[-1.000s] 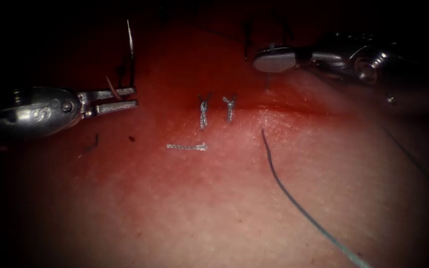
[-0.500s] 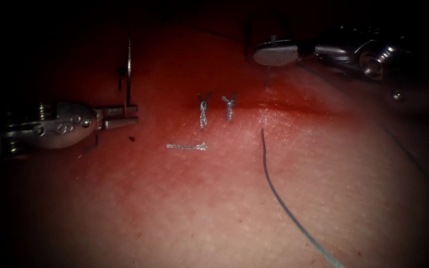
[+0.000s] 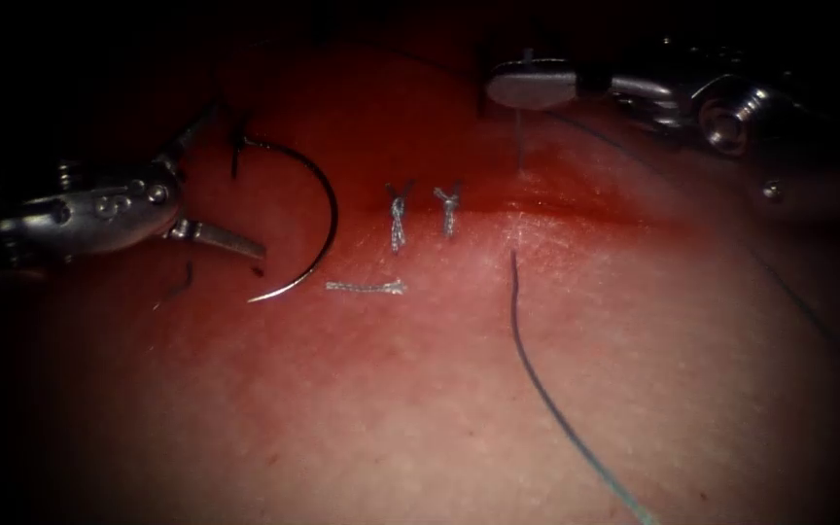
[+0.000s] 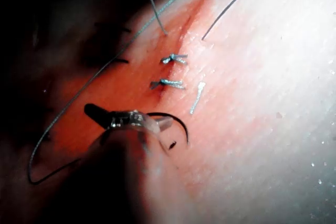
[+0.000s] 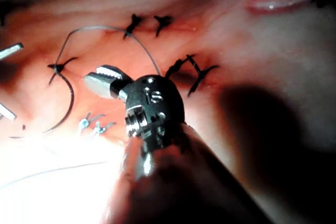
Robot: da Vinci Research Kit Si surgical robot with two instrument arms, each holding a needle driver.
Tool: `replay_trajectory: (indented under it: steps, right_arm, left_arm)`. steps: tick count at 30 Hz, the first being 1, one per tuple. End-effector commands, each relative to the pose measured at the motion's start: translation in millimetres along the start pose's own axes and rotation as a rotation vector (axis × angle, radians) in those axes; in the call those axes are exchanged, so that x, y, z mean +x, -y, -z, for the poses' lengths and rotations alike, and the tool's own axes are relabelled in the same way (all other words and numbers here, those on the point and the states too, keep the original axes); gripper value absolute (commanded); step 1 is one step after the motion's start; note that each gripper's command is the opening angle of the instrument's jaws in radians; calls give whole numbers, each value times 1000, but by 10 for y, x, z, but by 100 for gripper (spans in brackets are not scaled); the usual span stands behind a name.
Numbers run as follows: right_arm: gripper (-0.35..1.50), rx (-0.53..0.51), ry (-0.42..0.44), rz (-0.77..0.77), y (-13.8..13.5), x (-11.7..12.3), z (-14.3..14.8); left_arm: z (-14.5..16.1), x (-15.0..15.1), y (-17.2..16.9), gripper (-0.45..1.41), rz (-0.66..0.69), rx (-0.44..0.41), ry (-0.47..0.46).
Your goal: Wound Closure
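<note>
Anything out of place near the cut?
The curved steel needle lies loose on the reddened tissue, left of the two tied knots, apparently not piercing it. The left tool is open, holding nothing; the right tool is shut on the dark thread. A pale cut thread scrap lies below the knots.

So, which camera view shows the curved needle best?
The endoscope view: the needle lies free on the tissue, its whole arc visible left of the two knots, beside the open left tool. The left wrist view shows part of its curve behind that tool; the right wrist view shows a thin arc.
</note>
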Motion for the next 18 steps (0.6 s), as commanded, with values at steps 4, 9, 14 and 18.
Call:
replay_trajectory:
  steps: [4,9,14,18]
  right_arm:
    - [91,14,-6,-7,-5,8,2]
    - [137,45,-23,-7,-13,30,32]
    - [147,58,-33,-17,-16,44,59]
    - [137,75,-27,21,-23,50,81]
  left_arm:
    - [4,14,1,111,53,-67,-102]
    - [15,29,-8,91,62,-177,-252]
    - [14,47,-23,76,50,-177,-388]
    - [8,68,-38,67,104,-203,-493]
